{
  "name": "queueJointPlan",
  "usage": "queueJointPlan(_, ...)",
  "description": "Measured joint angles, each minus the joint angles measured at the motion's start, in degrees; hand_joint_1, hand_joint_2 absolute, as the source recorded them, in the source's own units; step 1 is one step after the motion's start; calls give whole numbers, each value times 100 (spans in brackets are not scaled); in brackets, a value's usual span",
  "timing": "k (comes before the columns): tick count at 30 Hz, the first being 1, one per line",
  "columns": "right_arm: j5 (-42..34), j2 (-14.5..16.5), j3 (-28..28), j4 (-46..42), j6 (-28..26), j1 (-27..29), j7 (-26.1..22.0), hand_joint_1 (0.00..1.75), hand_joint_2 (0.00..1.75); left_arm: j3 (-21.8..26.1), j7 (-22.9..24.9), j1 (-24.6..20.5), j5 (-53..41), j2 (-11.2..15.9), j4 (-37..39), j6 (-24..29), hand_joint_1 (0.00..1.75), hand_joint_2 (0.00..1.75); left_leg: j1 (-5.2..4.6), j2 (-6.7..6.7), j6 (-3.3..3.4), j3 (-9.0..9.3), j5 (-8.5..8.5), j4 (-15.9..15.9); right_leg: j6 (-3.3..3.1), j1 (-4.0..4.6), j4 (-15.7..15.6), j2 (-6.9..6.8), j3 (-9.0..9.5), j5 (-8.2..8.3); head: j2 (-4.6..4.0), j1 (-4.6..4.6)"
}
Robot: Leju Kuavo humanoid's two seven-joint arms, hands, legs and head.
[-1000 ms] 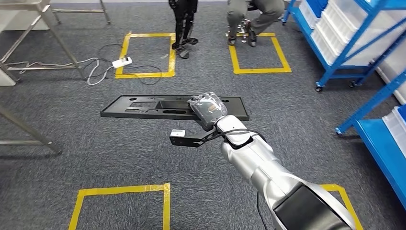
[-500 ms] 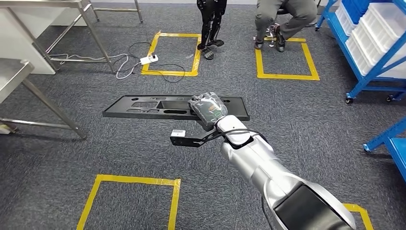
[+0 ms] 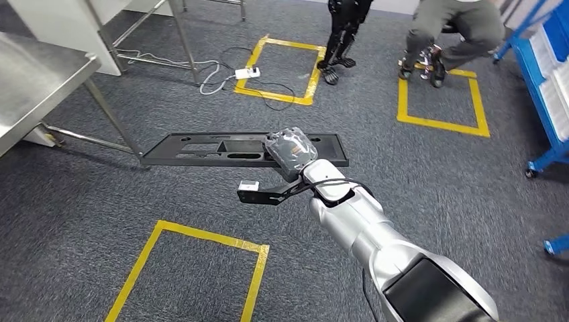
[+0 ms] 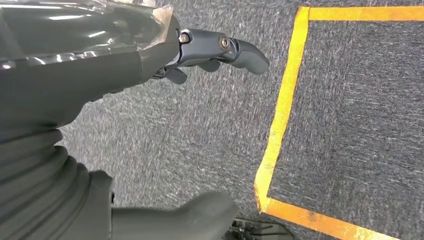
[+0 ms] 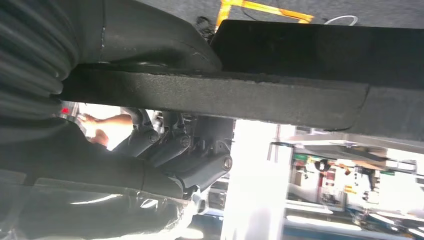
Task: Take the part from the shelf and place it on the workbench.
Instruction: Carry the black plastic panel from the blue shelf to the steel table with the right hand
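Starting at the far left of the head view, the corner of a steel workbench (image 3: 33,80) stuck into the picture, with its legs running down to the grey carpet. A white power strip (image 3: 243,73) with a tangle of cable lay on the floor beyond it, right at the edge of a yellow tape square (image 3: 278,70). Another yellow tape outline (image 3: 194,268) sat on the carpet nearer the robot.

In the middle, the part (image 3: 201,149), a long flat black panel with cutouts, was up in the air above the carpet, held roughly level. The right hand (image 3: 290,151) had it by the section toward its right end. In the right wrist view the fingers (image 5: 200,170) were curled under the panel's (image 5: 240,95) thick edge with the thumb over the top, so a proper grasp. The silver arm ran back down to the lower right.

The left hand (image 4: 150,55) hung over the carpet near a yellow tape corner, fingers (image 4: 240,50) loosely spread with nothing in them.

Further right, a pair of dark robot legs (image 3: 342,33) stood at the top, then a seated person (image 3: 456,30) by another tape square, and a blue shelf (image 3: 547,87) at the right edge.
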Motion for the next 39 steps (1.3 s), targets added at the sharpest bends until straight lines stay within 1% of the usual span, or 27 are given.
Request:
queueJointPlan(2, 3, -27, 0, 2, 1, 38, -1, 150, 175, 2, -9, 2, 10, -6, 0, -2, 0, 175, 4, -145, 1, -4, 5, 1, 45, -46, 609, 46, -283, -180, 0, 9)
queueJointPlan(3, 5, -35, 0, 3, 1, 53, -1, 150, 175, 5, -11, 6, 16, -8, 0, -2, 0, 175, 9, -218, -5, -5, 10, 3, 98, -70, 616, 51, -290, -141, 0, 9)
queueJointPlan(4, 11, -38, 0, 3, 1, 61, -1, 150, 175, 8, -11, 9, 22, -8, 0, -2, 0, 175, 20, -290, -16, -4, 15, 6, 167, -101, 379, 61, -181, -14, 0, 9)
queueJointPlan(6, 27, -36, 0, 3, 1, 52, -1, 150, 175, 15, -13, 8, 26, -7, 0, -1, 0, 175, 41, -419, -70, -14, 24, 23, 296, -176, -448, 186, 206, 316, 0, 13)
queueJointPlan(7, 36, -30, 0, 3, 2, 46, -2, 150, 175, 17, -14, 6, 26, -5, 0, 2, 0, 175, 45, -475, -109, -31, 32, 34, 313, -197, -767, 255, 356, 428, 1, 16)
queueJointPlan(9, 53, -10, 0, 3, 5, 46, -5, 150, 175, 22, -14, 15, 26, -7, 1, 8, 0, 175, 54, -561, -201, -78, 67, 33, 264, -181, -983, 324, 455, 496, 1, 15)
queueJointPlan(10, 64, 7, 0, 3, 8, 48, -7, 150, 175, 24, -14, 29, 26, -8, 2, 10, 0, 175, 68, -595, -241, -99, 91, 17, 218, -167, -990, 285, 455, 522, 1, 13)
queueJointPlan(11, 72, 26, 0, 3, 9, 47, -7, 150, 175, 26, -14, 45, 26, -10, 2, 10, 0, 175, 84, -569, -273, -118, 95, 15, 176, -166, -998, 247, 450, 547, 0, 10)
queueJointPlan(12, 78, 46, 0, 3, 10, 42, -7, 150, 175, 28, -14, 56, 26, -10, 2, 11, 0, 175, 88, -472, -297, -149, 54, 62, 129, -168, -1009, 212, 446, 569, 0, 1)
queueJointPlan(13, 83, 63, 0, 3, 10, 34, -7, 150, 175, 30, -14, 58, 25, -10, 2, 11, 0, 175, 88, -339, -313, -225, -62, 229, 75, -168, -1022, 168, 443, 586, 0, -16)
queueJointPlan(15, 91, 78, 0, 3, 10, 27, -8, 150, 175, 30, -14, 44, 14, -9, 2, 10, 0, 175, 77, -90, -328, -504, -442, 896, 3, -134, -1028, 68, 437, 593, 0, -48)
queueJointPlan(17, 100, 74, 0, 3, 11, 44, -10, 150, 175, 28, -15, 37, -2, -8, 2, 7, 0, 175, 77, -42, -329, -794, -727, 1588, -18, -84, -1028, -53, 431, 588, 0, -54)
queueJointPlan(18, 103, 73, 0, 3, 11, 54, -13, 150, 175, 29, -16, 39, -7, -8, 2, 5, 0, 175, 74, -36, -317, -815, -728, 1678, -21, -62, -1028, -113, 430, 586, 0, -55)
queueJointPlan(19, 104, 74, 0, 3, 11, 58, -16, 150, 175, 30, -16, 41, -9, -7, 2, 4, 0, 175, 67, -23, -294, -713, -628, 1529, -24, -43, -1028, -168, 431, 584, 0, -54)
queueJointPlan(20, 104, 75, -1, 3, 10, 55, -19, 150, 175, 30, -16, 41, -10, -5, 2, 3, 0, 175, 51, 19, -257, -505, -463, 1181, -26, -27, -1028, -218, 435, 581, 0, -54)
queueJointPlan(22, 104, 75, -3, 3, 7, 34, -24, 150, 175, 30, -16, 28, -14, 5, 2, 2, 0, 175, -24, 221, -169, -68, -231, 414, -27, 13, -1025, -311, 437, 575, 0, -51)
queueJointPlan(23, 104, 73, -5, 3, 6, 24, -27, 150, 175, 29, -16, 21, -15, 10, 1, 2, 0, 175, -64, 294, -134, 50, -188, 189, -25, 31, -1023, -359, 433, 573, 0, -51)
queueJointPlan(24, 103, 72, -6, 3, 5, 18, -29, 150, 175, 28, -16, 15, -16, 13, 1, 2, 0, 175, -97, 325, -110, 86, -192, 96, -23, 46, -1024, -408, 428, 572, 0, -50)
queueJointPlan(26, 104, 80, -7, 2, 5, 14, -32, 150, 175, 30, -16, 19, -16, 14, 2, 2, 0, 175, -97, 220, -60, 81, -151, 46, -6, 62, -1027, -478, 421, 561, 0, -51)
queueJointPlan(28, 104, 88, -8, -1, 5, 7, -33, 150, 175, 31, -16, 24, -16, 12, 2, 3, 0, 175, -62, 128, 6, 108, -85, -36, 16, 50, -866, -305, 349, 453, 0, -49)
queueJointPlan(30, 103, 66, -11, -1, 5, 8, -33, 150, 175, 31, -16, 12, -15, 4, 1, 2, 0, 175, -41, 28, 44, 116, -45, -77, 11, 8, -267, -45, 80, 171, 0, -33)
queueJointPlan(32, 105, 32, -13, 2, 7, 40, -34, 150, 175, 31, -14, 5, -16, -4, 2, -1, 0, 175, -34, -106, 49, 99, -35, -76, 30, -30, 475, 33, -262, -91, 0, -19)
queueJointPlan(33, 109, 20, -13, 4, 8, 61, -35, 150, 175, 31, -7, 10, -16, -7, 2, -1, 0, 175, -30, -176, 45, 96, -30, -72, 71, -49, 613, 41, -329, -109, 0, -19)
queueJointPlan(34, 116, 14, -13, 4, 9, 75, -37, 150, 175, 31, 1, 15, -16, -9, 2, -1, 0, 175, -23, -244, 38, 95, -26, -67, 129, -70, 530, 48, -291, -38, 0, -20)
queueJointPlan(36, 132, 12, -13, 3, 10, 74, -43, 150, 175, 32, 20, 20, -15, -11, 2, 5, 0, 175, 0, -370, 1, 90, -29, -41, 260, -140, -227, 146, 56, 290, 0, -20)
queueJointPlan(38, 137, 14, -13, 3, 10, 57, -52, 150, 175, 33, 33, 16, -15, -12, 2, 16, 0, 175, 4, -481, -74, 51, -39, 6, 293, -179, -866, 285, 369, 510, 1, -19)
queueJointPlan(39, 137, 20, -13, 3, 10, 54, -55, 150, 175, 33, 37, 19, -15, -13, 2, 21, 0, 175, 9, -524, -116, 27, -34, 16, 269, -175, -985, 321, 426, 540, 1, -20)
